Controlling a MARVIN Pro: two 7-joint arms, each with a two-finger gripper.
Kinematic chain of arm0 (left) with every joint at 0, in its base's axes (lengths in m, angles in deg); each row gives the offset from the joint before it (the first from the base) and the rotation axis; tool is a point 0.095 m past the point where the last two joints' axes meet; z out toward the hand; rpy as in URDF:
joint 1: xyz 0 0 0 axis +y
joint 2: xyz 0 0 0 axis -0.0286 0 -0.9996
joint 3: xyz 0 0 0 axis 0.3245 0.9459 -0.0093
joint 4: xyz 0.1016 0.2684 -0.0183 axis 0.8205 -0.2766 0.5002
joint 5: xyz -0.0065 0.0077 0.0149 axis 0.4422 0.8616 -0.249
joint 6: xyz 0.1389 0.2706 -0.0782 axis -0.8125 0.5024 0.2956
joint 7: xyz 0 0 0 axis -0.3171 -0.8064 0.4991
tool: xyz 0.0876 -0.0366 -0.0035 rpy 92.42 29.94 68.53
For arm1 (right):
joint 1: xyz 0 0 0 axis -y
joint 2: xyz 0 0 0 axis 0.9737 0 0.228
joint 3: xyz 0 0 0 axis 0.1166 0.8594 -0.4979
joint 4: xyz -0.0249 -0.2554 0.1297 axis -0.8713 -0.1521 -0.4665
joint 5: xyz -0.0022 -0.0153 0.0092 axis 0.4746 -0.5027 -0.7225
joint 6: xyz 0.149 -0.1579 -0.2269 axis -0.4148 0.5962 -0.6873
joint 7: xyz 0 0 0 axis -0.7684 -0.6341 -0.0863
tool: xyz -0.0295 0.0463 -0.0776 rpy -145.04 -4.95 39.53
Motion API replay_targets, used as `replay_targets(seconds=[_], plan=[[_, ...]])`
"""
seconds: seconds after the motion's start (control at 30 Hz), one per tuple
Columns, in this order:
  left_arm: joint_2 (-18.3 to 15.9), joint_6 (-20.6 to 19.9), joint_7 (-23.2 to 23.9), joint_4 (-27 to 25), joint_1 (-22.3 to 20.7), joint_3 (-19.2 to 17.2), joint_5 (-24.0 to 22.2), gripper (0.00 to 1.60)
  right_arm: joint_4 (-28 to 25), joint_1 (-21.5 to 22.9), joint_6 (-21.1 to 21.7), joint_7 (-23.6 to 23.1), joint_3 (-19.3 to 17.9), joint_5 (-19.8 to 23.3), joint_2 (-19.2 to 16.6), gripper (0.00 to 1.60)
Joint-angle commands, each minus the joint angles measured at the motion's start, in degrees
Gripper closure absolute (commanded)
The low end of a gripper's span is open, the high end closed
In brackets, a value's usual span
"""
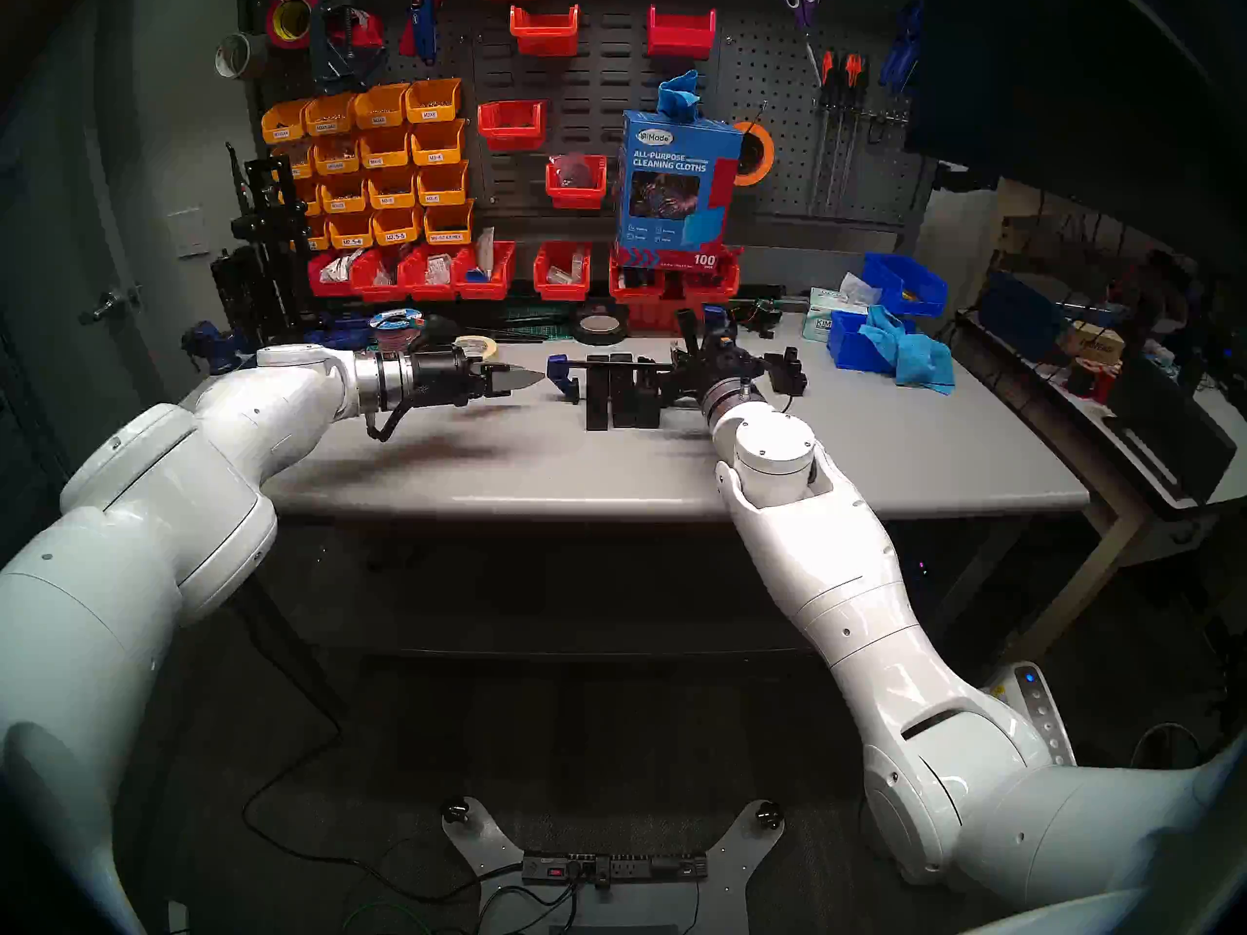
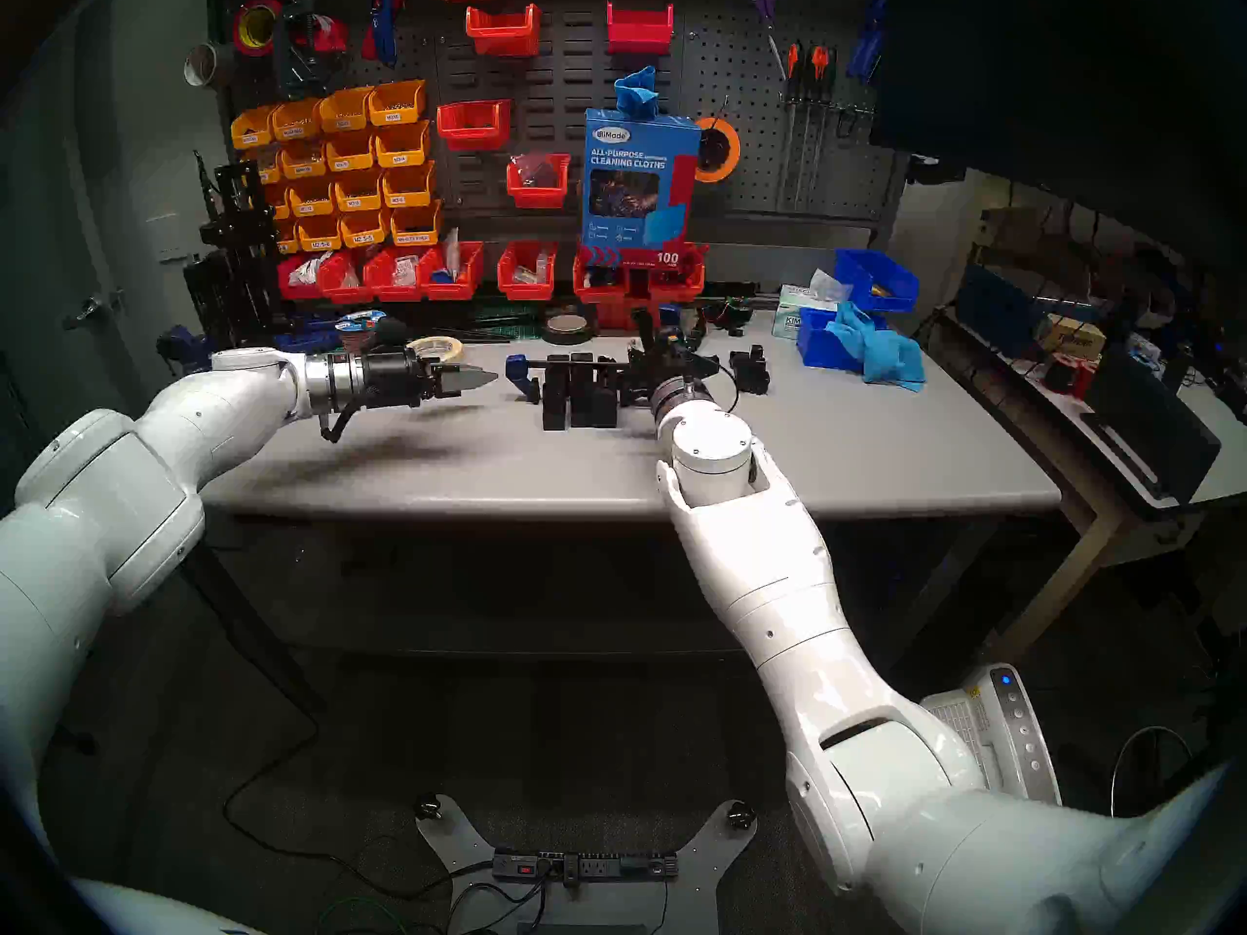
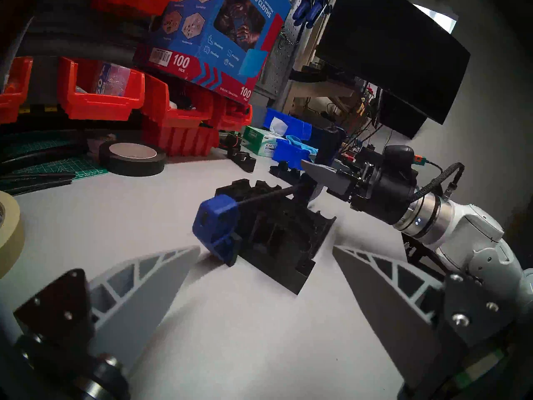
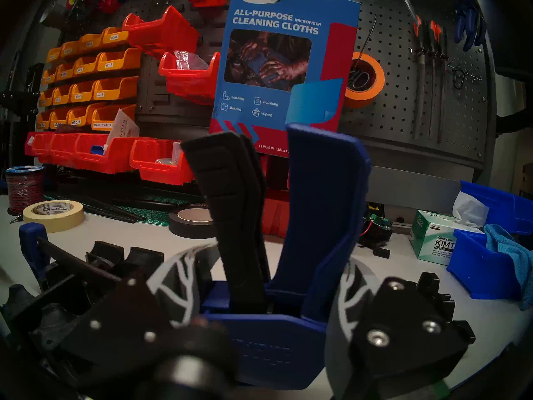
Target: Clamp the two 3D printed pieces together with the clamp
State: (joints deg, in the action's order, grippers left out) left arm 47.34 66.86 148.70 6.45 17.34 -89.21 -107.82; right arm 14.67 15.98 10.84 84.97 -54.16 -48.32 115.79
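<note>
The clamp [image 1: 560,372] lies across the table's middle, its thin black bar running from a blue jaw [image 3: 217,226] on the left to the handle on the right. The two 3D printed pieces [image 1: 597,397] [image 1: 638,400] stand upright side by side on the table under the bar, between the jaws. My right gripper [image 4: 277,275] is shut on the clamp's blue-and-black handle [image 4: 320,206], which sticks up between its fingers. Left of the blue jaw and clear of it, my left gripper [image 1: 533,378] hovers open and empty, its fingers [image 3: 150,278] spread wide toward the pieces.
A masking tape roll [image 1: 476,345] and a black tape roll [image 1: 597,326] lie behind the clamp. Another black part [image 1: 786,370] sits right of the handle. Blue bins with a blue cloth [image 1: 911,357] and a tissue box [image 1: 820,320] are at the back right. Red bins [image 1: 472,276] line the back.
</note>
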Motion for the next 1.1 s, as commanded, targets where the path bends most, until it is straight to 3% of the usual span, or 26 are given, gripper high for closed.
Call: replay_targets(seconds=[0.0,1.07], plan=[[0.0,-0.2,0.5,-0.1,-1.4,-0.3,-0.2,0.0,-1.5,0.7,-0.7,0.0,-0.2,-0.1,-0.1,1.6],[1.5,0.2,-1.2,0.2,-1.1,-0.3,0.0,0.0,-1.9,0.2,-0.7,0.2,-0.5,-0.1,-0.3,1.6]])
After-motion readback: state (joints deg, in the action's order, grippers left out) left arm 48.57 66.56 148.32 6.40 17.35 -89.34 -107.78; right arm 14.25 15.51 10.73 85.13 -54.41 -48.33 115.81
